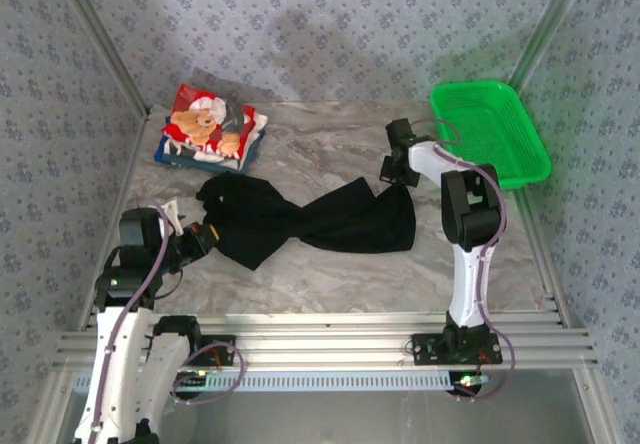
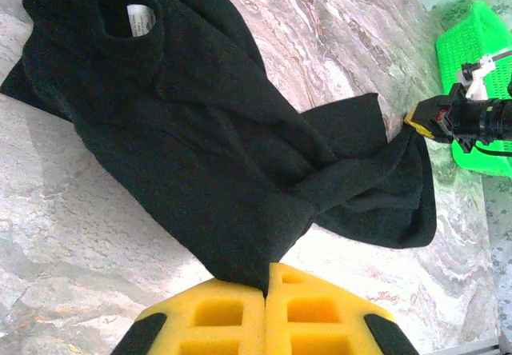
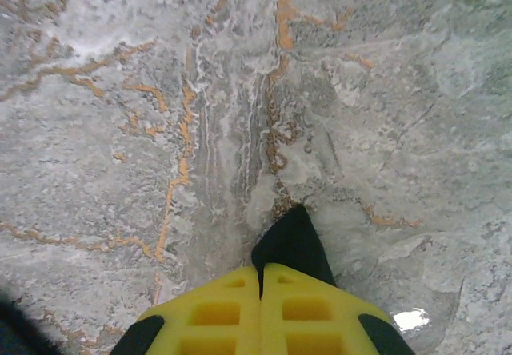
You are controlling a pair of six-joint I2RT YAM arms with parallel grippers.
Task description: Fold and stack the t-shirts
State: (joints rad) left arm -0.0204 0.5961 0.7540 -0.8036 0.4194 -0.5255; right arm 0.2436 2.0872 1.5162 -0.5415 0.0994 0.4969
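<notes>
Both ends of the black t-shirt [image 1: 300,222], which lies twisted across the middle of the table [image 1: 330,279], are pinched: the left gripper [image 2: 266,279] is closed tight on one edge, the right gripper [image 3: 261,273] on a small corner. Soft, limp and light, the cloth will sag and bunch, so hems or corners seem the best holds. The teddy-bear shirt [image 1: 208,126] sits folded at the far left, apparently on a dark blue shirt [image 1: 168,155].

Twisted black t-shirt [image 1: 340,224] on the table [image 1: 330,284], teddy-bear shirt [image 1: 208,126] far left, green basket [image 1: 482,124] far right.
</notes>
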